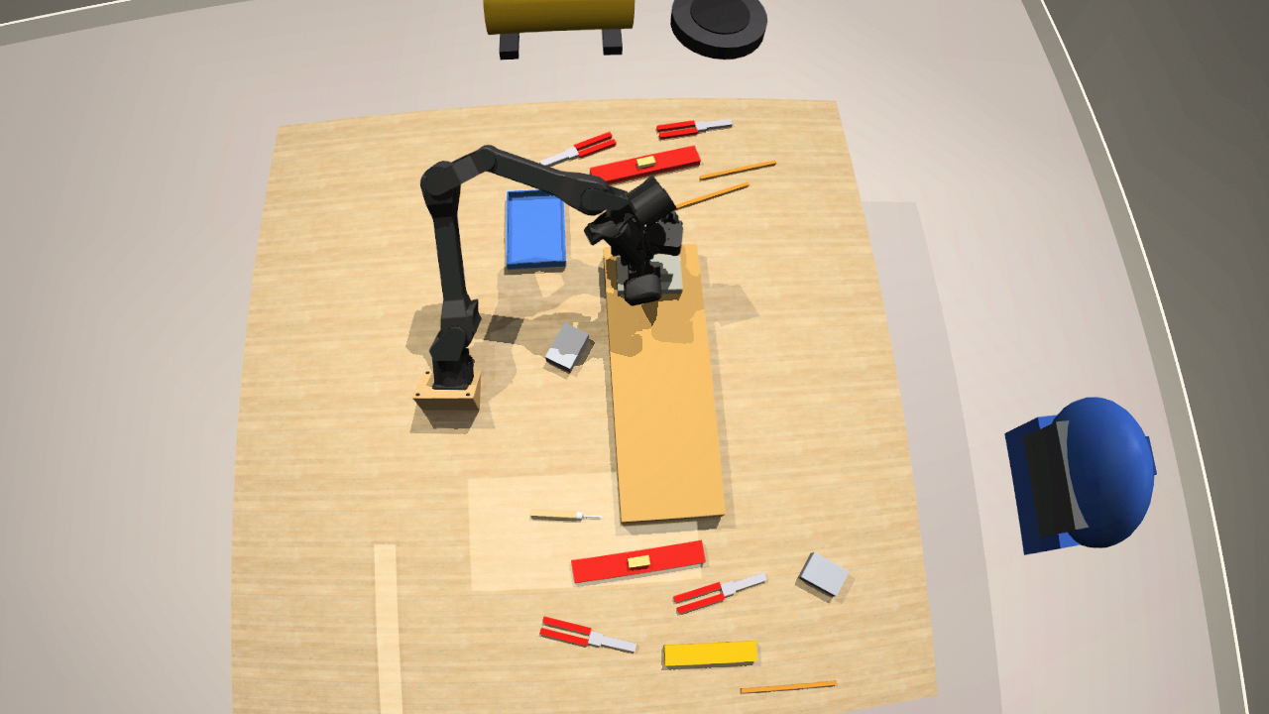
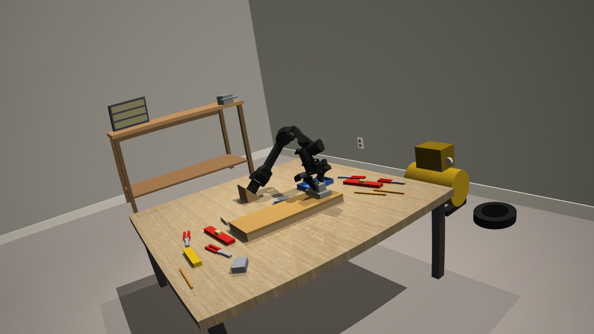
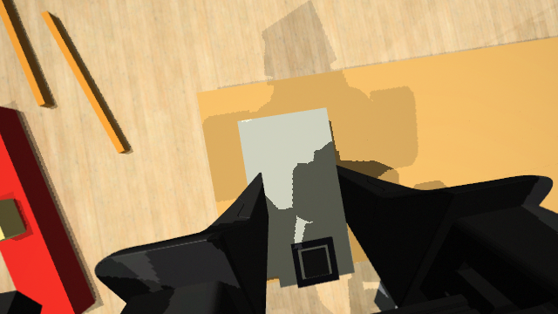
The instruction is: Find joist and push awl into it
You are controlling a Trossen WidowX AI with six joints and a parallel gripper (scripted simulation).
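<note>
While our claw (image 1: 645, 289) (image 2: 317, 185) (image 3: 293, 172) pinches the gray stud finder (image 1: 669, 273) (image 2: 319, 191) (image 3: 289, 144) near the panel's end, we see bare panel (image 1: 665, 408) (image 2: 282, 212) (image 3: 471, 109) stretching along one side.

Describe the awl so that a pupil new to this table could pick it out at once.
Find the long orange panel, then its end farther from the gripper. Just beside that end lies the awl. Unlike the red-handled pliers, it has one straight tan handle and a thin metal spike.
</note>
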